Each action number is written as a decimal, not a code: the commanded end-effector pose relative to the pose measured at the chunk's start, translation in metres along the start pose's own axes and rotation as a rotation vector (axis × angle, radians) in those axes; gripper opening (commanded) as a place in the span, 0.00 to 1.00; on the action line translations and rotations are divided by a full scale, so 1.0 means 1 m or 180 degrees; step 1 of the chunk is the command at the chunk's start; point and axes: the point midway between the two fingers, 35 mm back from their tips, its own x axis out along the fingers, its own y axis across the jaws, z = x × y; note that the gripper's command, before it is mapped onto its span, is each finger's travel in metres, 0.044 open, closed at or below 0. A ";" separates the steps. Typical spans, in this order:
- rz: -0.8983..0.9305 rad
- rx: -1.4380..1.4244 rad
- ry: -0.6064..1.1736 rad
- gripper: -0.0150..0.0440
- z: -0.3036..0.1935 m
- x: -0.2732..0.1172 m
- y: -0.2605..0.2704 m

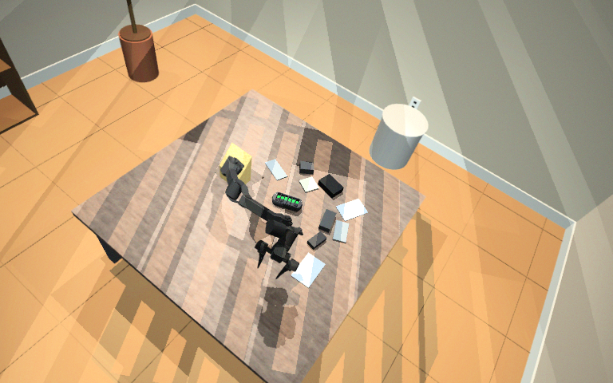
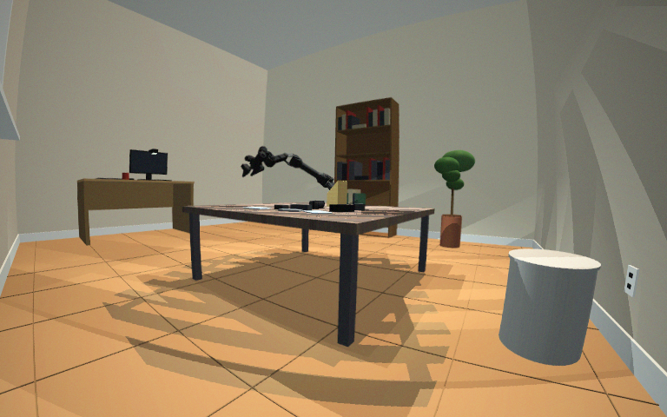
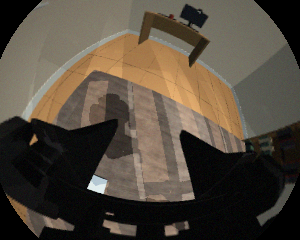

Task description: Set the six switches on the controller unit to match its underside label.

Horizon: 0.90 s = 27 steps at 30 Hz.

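Observation:
The dark grey controller unit (image 1: 286, 201) sits on the bench (image 1: 195, 246) beside the arm's forearm, with its switch side up. A row of green switch ends shows on its top in the top view. The view is too small to tell which end of each switch is pressed. The label on its underside is hidden. My gripper (image 1: 268, 272) (image 2: 248, 175) (image 3: 150, 128) is open and empty. It hangs high above the bench, beyond the unit on the side away from the arm's base. The unit is not in the wrist view.
A yellow block (image 1: 236, 154) (image 2: 337, 193) stands at the arm's base. Around the unit lie a black box (image 1: 330, 184), a small dark block (image 1: 306, 167), a grey block (image 1: 327, 220) and another dark block (image 1: 316, 240). Several pale sheets lie among them, one sheet (image 1: 308, 269) close to the gripper.

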 end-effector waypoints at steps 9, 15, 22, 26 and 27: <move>0.0279 -0.0090 -0.0141 0.53 -0.008 -0.015 0.021; 0.0659 -0.0284 -0.0208 0.26 -0.039 -0.048 0.051; 0.1313 -0.0786 -0.0206 0.25 -0.107 -0.111 0.091; 0.1713 -0.1213 -0.0140 0.25 -0.161 -0.153 0.103; 0.1804 -0.1318 -0.0118 0.25 -0.174 -0.163 0.105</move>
